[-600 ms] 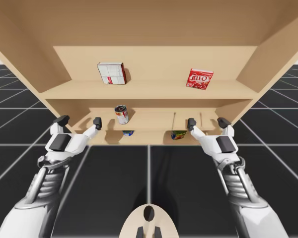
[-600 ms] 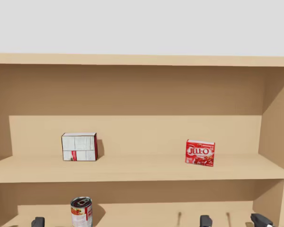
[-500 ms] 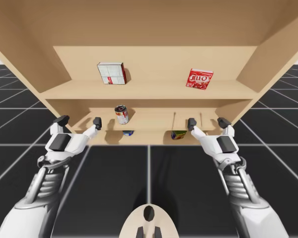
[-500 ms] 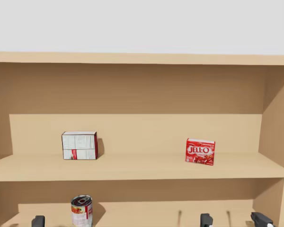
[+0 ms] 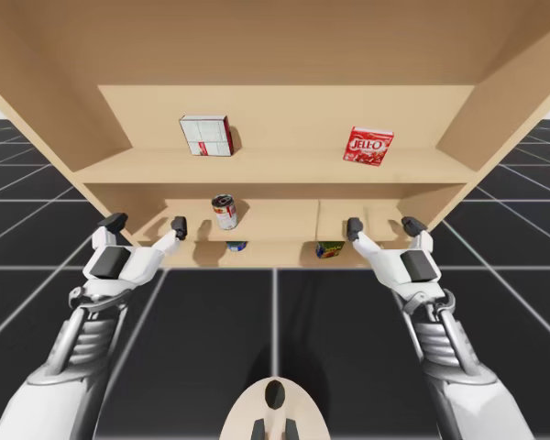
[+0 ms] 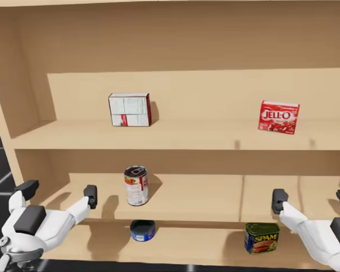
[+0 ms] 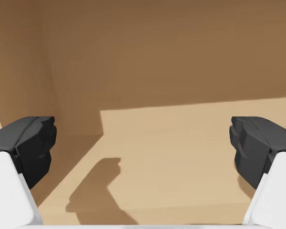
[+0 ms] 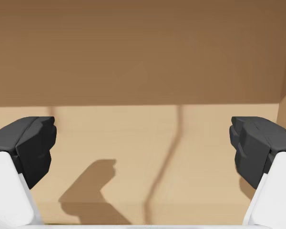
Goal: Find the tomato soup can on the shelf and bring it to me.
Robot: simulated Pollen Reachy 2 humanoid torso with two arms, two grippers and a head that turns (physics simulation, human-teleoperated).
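Tan wooden shelf unit point(image 5: 275, 170) ahead | red-and-white cylindrical can point(image 6: 136, 185), probably the tomato soup though its label reads small, upright on the middle board | left gripper point(image 5: 148, 223) spread wide, empty, near the can's left | right gripper point(image 5: 383, 225) wide, empty, well right of the can | progress: can untouched; reach, grasp, delivery all left

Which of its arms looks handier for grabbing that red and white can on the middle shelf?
Probably the left. My left end effector is open and near the red and white can, level with the middle shelf. My right end effector, also open, is far across that shelf.
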